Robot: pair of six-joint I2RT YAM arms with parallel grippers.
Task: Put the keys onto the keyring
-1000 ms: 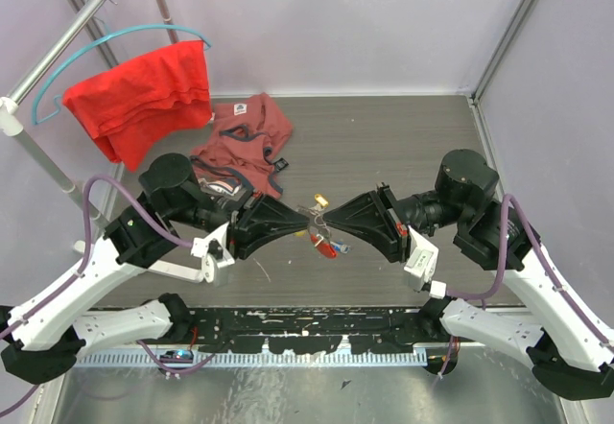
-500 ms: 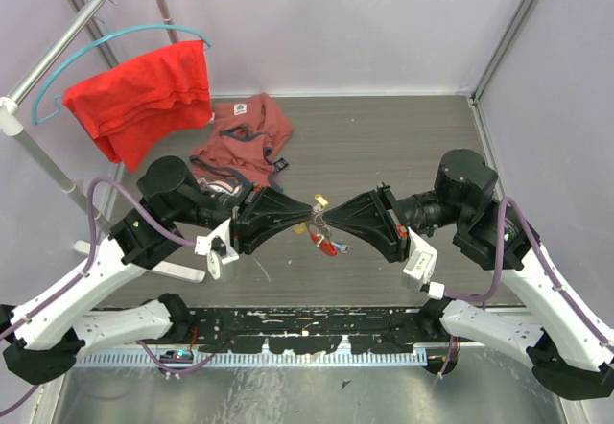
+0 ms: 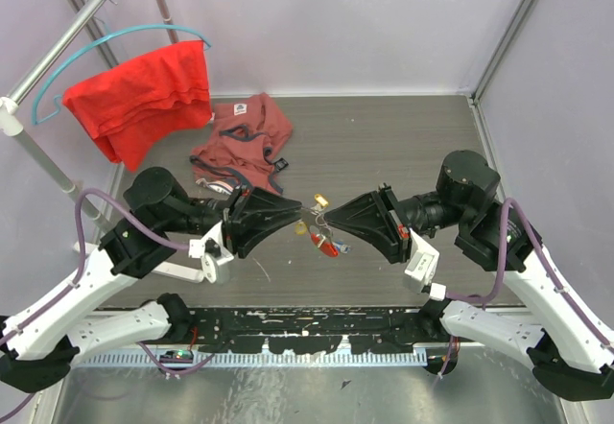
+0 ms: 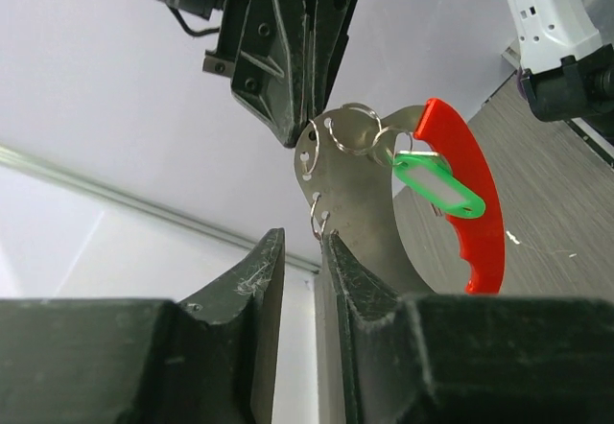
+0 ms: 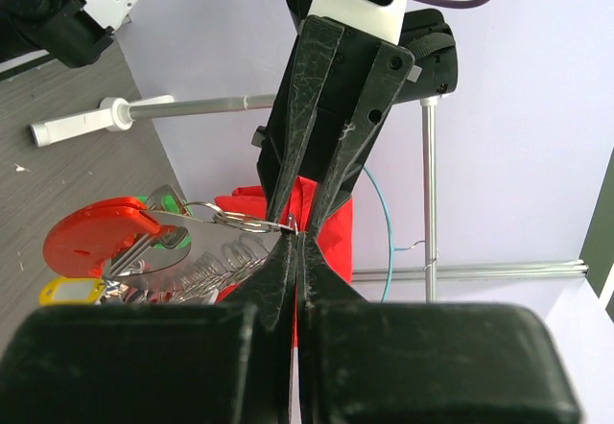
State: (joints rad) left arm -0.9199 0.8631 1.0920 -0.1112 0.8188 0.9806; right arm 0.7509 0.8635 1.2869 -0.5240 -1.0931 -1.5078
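My tabletop (image 3: 384, 146) is dark grey woodgrain, boxed by pale lilac walls (image 3: 336, 21); a metal rail (image 3: 67, 35) slants on my left.

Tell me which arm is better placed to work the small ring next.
Likely left: the left end effector is free, jaws slightly apart by the small ring; the right end effector is shut on the keyring, holding it up.

The right tool (image 4: 295, 139) pinches the top of the keyring (image 4: 357, 221) just above the left tool (image 4: 302, 244), fingers parted.
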